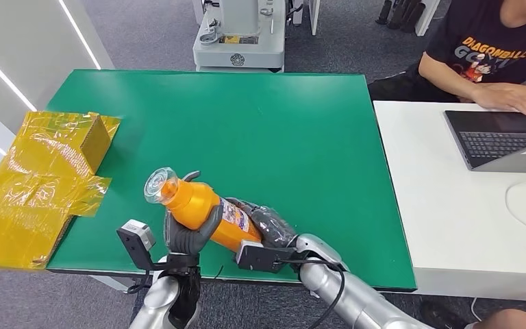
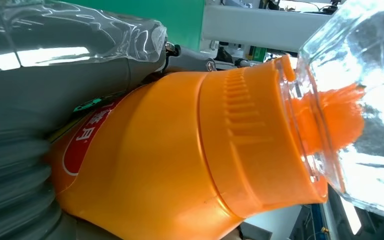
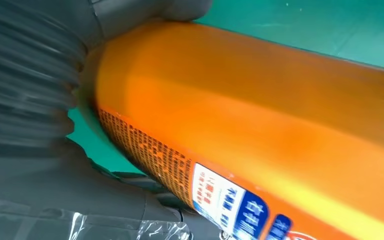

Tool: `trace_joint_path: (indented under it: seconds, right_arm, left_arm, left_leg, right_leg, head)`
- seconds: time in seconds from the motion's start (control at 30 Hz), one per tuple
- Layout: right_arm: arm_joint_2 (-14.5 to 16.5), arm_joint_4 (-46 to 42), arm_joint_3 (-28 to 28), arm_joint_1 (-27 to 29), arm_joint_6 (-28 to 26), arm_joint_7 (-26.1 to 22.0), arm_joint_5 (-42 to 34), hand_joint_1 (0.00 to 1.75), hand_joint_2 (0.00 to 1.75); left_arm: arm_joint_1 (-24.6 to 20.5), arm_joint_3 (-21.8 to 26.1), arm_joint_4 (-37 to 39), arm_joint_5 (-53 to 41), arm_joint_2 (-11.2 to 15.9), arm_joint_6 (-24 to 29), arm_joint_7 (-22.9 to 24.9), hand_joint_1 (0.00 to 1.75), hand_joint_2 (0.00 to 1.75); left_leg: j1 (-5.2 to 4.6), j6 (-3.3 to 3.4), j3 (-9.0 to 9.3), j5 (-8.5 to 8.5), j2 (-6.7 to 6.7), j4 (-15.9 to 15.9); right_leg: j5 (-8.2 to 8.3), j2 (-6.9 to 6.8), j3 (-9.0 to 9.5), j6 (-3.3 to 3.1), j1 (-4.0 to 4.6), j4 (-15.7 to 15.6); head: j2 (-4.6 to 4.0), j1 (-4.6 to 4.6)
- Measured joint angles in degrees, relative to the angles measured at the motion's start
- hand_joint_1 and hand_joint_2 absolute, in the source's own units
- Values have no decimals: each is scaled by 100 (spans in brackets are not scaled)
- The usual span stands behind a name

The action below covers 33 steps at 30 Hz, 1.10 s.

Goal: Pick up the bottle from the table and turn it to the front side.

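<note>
Above the green table (image 1: 301,123), we hold the orange bottle (image 1: 202,205) tilted, left hand (image 1: 188,233) wrapped around its middle, right hand (image 1: 270,229) open at its base.

One hand is gripping an orange bottle (image 1: 202,209) above the near edge of the green bench (image 1: 260,130) — the left hand (image 1: 190,233) wrapping its upper body, the right hand (image 1: 270,229) open at its base. The bottle is lying tilted, its clear cap (image 1: 158,185) pointing left. Crumpled yellow wrapping (image 1: 41,178) is spilling over the bench's left edge — a person (image 1: 493,51) is working at a laptop (image 1: 496,137) on the adjoining white desk (image 1: 452,226).
</note>
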Motion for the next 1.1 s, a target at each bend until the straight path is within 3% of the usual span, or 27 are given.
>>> trace_joint_path:
  seconds: [0.23,0.43,0.63,0.8,1.0,1.1]
  right_arm:
    - [63,-434,-150,264,-1140,-245,-332,0,175]
    - [45,-1678,-557,968,-2073,-435,-810,0,175]
    - [37,-3148,-787,1837,-2371,-709,-1159,0,175]
    - [38,-3989,-940,2442,-2294,-658,-1287,0,175]
    - [36,-4603,-1097,2993,-2222,-669,-1301,0,175]
    - [36,-4822,-1141,3171,-2231,-674,-1318,0,175]
  left_arm:
    - [-114,0,-8,-33,-1,222,-13,175,175]
    - [-87,4,-138,-79,27,513,-82,175,175]
    - [-137,137,-602,-621,101,1073,-197,175,175]
    - [-154,285,-1087,-1329,268,1175,-65,175,175]
    - [-146,432,-1574,-2867,762,1258,501,175,175]
    - [-196,514,-1634,-3939,1154,1222,914,175,175]
  left_leg:
    - [0,0,0,0,-1,0]
    - [0,-1,-2,-2,-2,-1]
    - [1,-6,-3,-5,-2,-2]
    - [1,-6,-3,-5,0,-4]
    - [2,-6,-2,-5,0,-5]
    - [3,-6,-1,-5,1,-6]
  right_leg:
    - [0,-2,1,0,0,1]
    - [-2,-2,-1,-1,0,-1]
    - [-4,-1,-3,-2,1,-1]
    - [-4,0,-3,-2,1,-1]
    - [-5,0,-4,-4,1,0]
    - [-8,1,-4,-6,2,1]
  head:
    - [0,-1]
    - [0,0]
    - [0,-1]
    - [0,-1]
    - [0,-1]
    - [0,1]
